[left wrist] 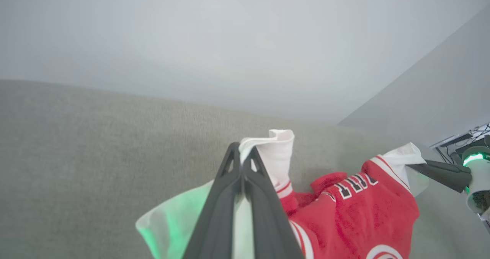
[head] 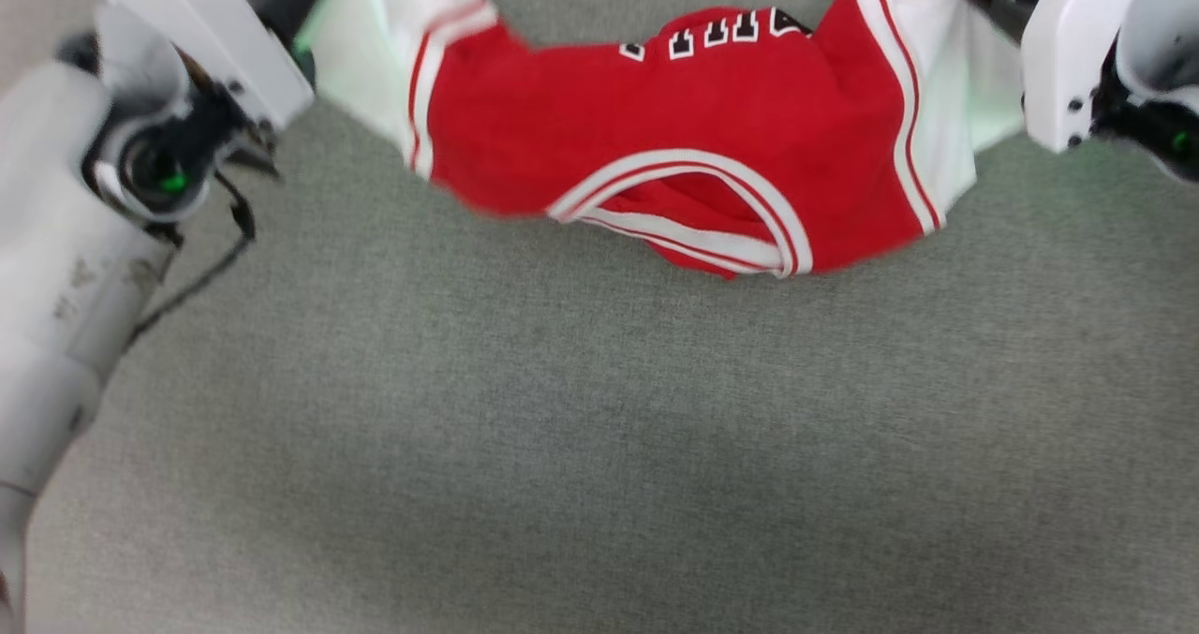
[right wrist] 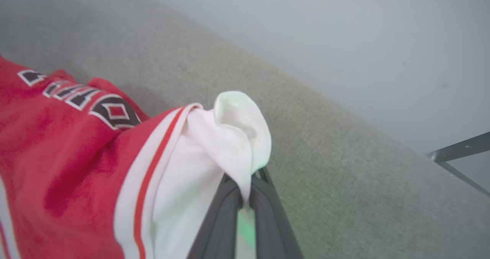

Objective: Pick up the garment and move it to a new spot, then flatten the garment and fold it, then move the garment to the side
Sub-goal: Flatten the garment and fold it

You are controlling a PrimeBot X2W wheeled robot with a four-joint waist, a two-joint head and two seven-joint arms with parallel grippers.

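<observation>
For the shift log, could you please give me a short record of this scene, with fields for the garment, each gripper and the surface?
garment: red jersey with white sleeves, slung between both grippers, middle sagging
left gripper: shut on the garment at one white sleeve
right gripper: shut on the garment at the other white sleeve
surface: grey fabric, below the garment
garment touching surface: cannot tell

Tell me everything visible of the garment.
The garment is a red jersey-style T-shirt, soft knit by its look, with white sleeves, red-and-white striped trim and black white-outlined lettering. It sags, stretched sideways over the grey fabric surface. The left gripper is shut on one white sleeve, the right gripper on the other.
</observation>
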